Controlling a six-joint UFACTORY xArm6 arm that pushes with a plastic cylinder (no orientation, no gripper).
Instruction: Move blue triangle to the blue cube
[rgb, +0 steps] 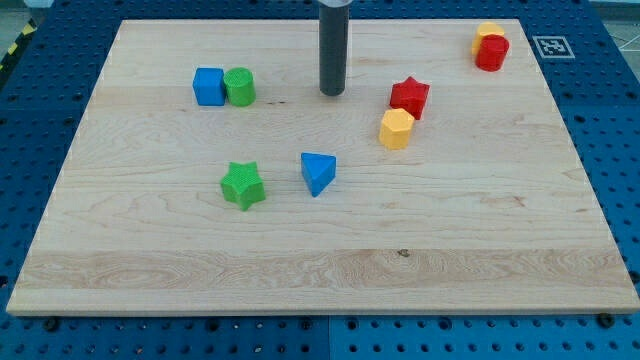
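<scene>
A wooden bench (300, 250) carries the blocks. A green cylinder (240, 87) stands toward the view's upper left. Below it, near the middle, lies a green star (243, 185). Right of centre a red star (410, 97) touches a yellow hexagonal block (396, 129) just below it. At the view's top right corner a red cylinder (492, 53) sits against a yellow block (487, 32) behind it, its shape unclear. A blue pegboard (40, 110) surrounds the bench, with a black-and-white marker (551, 46) at the top right.
</scene>
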